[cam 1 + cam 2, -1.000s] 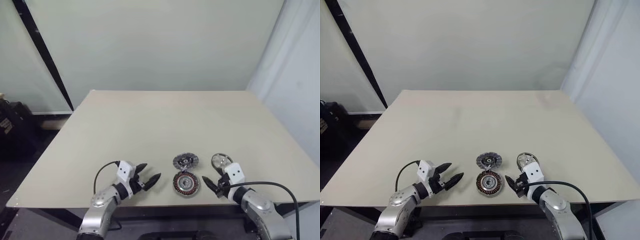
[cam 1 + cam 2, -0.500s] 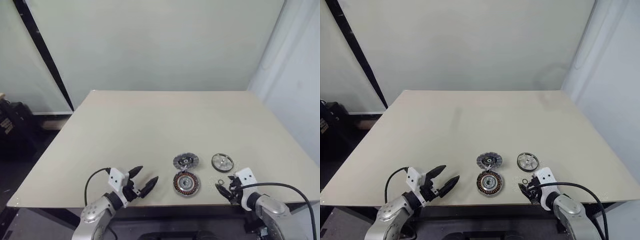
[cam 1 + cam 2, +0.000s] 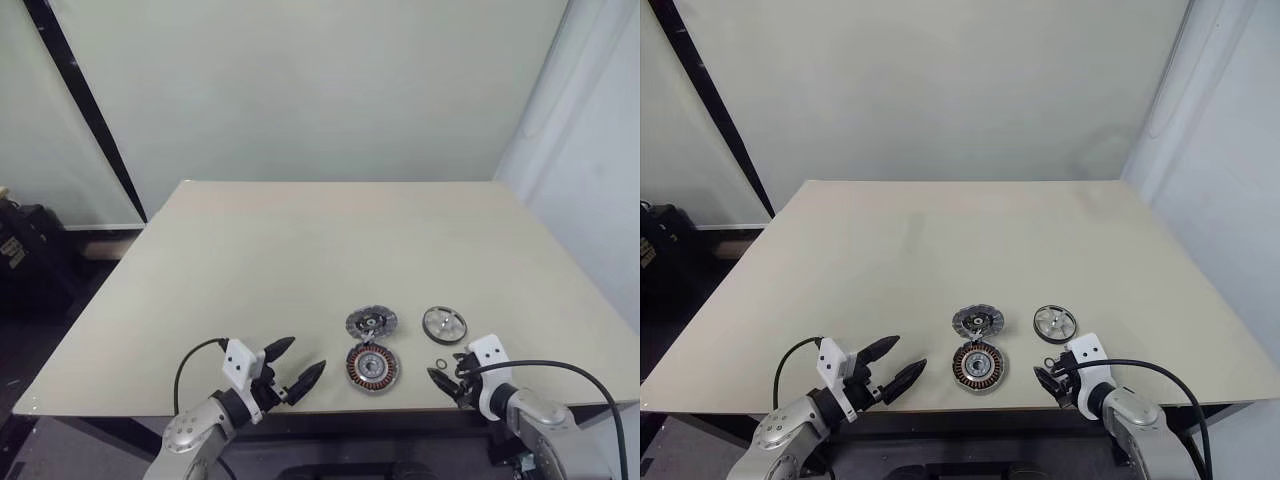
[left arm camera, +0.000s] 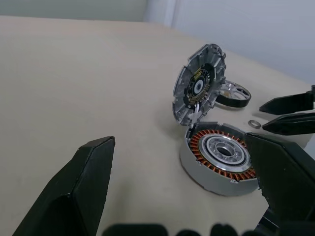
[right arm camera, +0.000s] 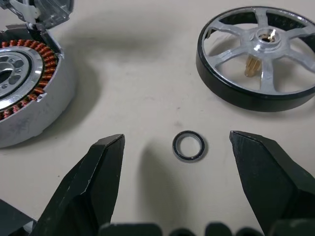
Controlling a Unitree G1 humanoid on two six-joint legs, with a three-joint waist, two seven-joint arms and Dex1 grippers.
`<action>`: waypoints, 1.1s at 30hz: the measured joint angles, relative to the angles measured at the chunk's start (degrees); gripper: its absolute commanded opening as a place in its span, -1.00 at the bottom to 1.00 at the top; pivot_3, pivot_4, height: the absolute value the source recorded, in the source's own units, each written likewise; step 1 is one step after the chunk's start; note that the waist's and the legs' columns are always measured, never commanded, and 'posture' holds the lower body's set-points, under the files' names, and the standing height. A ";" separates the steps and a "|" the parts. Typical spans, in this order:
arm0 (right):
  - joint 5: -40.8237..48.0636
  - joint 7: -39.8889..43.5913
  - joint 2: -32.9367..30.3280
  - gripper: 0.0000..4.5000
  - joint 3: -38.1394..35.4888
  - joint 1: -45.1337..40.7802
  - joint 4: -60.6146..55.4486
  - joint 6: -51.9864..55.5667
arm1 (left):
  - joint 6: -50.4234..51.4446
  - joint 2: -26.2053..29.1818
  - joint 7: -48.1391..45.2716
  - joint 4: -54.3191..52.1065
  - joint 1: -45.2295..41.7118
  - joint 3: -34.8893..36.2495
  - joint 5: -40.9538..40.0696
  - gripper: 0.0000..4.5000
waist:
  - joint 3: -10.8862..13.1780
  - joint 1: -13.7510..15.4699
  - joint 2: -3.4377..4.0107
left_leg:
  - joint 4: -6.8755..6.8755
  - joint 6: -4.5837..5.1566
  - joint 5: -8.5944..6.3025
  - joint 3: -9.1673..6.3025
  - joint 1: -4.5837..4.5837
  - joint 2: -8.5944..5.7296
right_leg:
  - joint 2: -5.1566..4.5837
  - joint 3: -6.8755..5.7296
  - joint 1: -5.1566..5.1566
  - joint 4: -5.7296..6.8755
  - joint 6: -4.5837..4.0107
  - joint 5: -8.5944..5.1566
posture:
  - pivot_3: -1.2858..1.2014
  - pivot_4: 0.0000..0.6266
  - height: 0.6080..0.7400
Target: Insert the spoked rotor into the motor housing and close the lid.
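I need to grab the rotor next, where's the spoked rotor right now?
The spoked rotor lies flat on the table near its front edge, to the right of the motor housing, with a small ring between it and the right gripper.

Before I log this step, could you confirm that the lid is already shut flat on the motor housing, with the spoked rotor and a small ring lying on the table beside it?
Not quite: the lid is not shut. In the left wrist view it stands open, tilted up at the edge of the motor housing, whose copper windings are exposed. The rest holds: the spoked rotor and the small ring lie on the table beside it.
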 measured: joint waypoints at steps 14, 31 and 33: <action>-1.75 -2.00 1.47 0.25 0.98 -1.18 4.37 -1.76 | 0.69 0.22 0.55 -0.75 -0.61 -0.94 0.25 1.00 | 0.00 -0.07 0.00 | 0.00 0.00 0.00 0.00 0.02 0.00 | 0.01 0.00 0.01 0.01 0.00 0.00 | 0.03 -1.00 1.00; -1.71 -3.11 2.25 -0.64 1.00 -1.26 3.57 -2.20 | 0.95 0.40 1.13 -0.76 -0.57 -0.92 0.34 1.00 | 0.01 -0.08 0.02 | -0.01 0.00 0.00 0.01 -0.02 0.01 | 0.01 0.03 0.01 0.01 0.00 0.00 | 0.03 -1.00 1.00; -1.36 -2.84 2.12 -0.64 0.99 -1.28 1.26 -1.61 | 0.61 0.47 1.12 -0.76 -0.57 -0.88 0.35 1.00 | 0.02 -0.08 0.03 | -0.02 0.00 0.00 0.00 -0.02 0.01 | 0.02 0.02 0.00 0.01 0.00 0.00 | 0.03 -1.00 1.00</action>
